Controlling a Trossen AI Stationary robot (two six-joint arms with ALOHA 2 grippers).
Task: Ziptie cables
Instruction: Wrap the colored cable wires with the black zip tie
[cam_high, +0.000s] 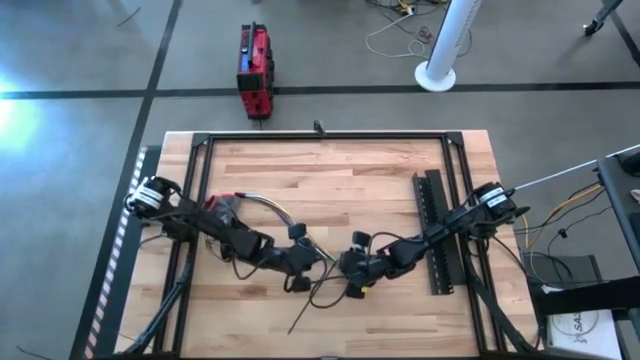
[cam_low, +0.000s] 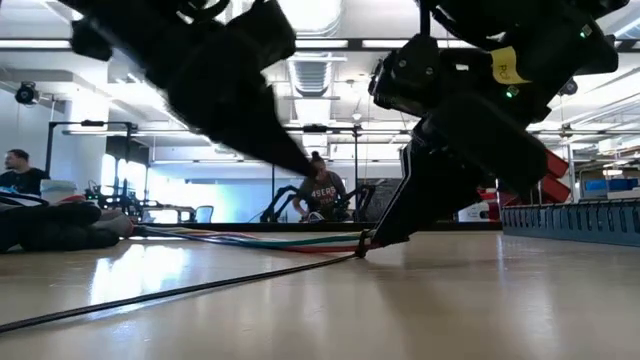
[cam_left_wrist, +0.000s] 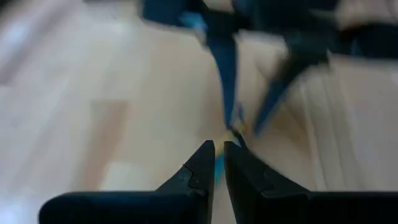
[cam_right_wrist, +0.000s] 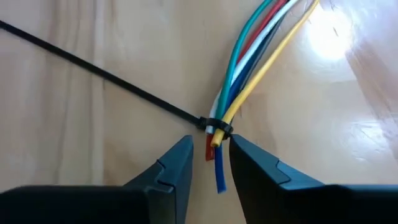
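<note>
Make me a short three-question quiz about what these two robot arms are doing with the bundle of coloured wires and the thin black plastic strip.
1. True or false: the thin black plastic ziptie is already looped around the bundle of coloured wires.
2. The bundle's loose tips sit between the fingers of which gripper? A) left gripper B) right gripper
3. Fill in: the long black perforated bar lies on the table's ____ side, as the robot has it.

Key: 1 true. 2 B. 3 right.

From my left wrist camera, everything beyond the fingers is blurred. Overhead, both arms cover where the ziptie (cam_right_wrist: 99, 73) wraps the cables (cam_right_wrist: 249, 68), whose far ends run out of the right wrist view.
</note>
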